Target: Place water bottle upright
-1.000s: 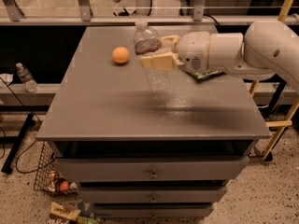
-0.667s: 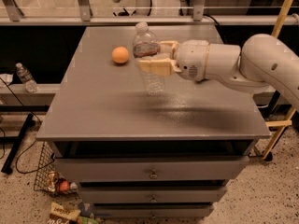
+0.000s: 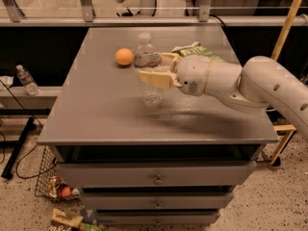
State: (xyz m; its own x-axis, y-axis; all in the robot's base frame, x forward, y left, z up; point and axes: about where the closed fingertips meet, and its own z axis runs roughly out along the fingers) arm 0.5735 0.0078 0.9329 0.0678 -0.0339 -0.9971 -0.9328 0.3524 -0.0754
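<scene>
The water bottle [image 3: 148, 71] is clear ribbed plastic with a white cap and a dark reddish label band. It stands upright near the middle of the grey cabinet top [image 3: 106, 114], its base at or just above the surface. My gripper [image 3: 152, 65] reaches in from the right on the white arm [image 3: 250, 83]. It is shut on the bottle just below the label, with one tan finger [image 3: 153, 77] in front of it and the other behind.
An orange [image 3: 124, 57] lies left of the bottle. A green chip bag [image 3: 196, 50] lies behind the gripper. A second, smaller bottle [image 3: 26, 80] stands on a low ledge to the left. Drawers [image 3: 156, 179] are below, a yellow pole [image 3: 288, 25] at right, and a wire basket [image 3: 48, 184] on the floor.
The gripper has carried the upright bottle down towards the cabinet top and slightly nearer the front. The orange and the chip bag have not moved.
</scene>
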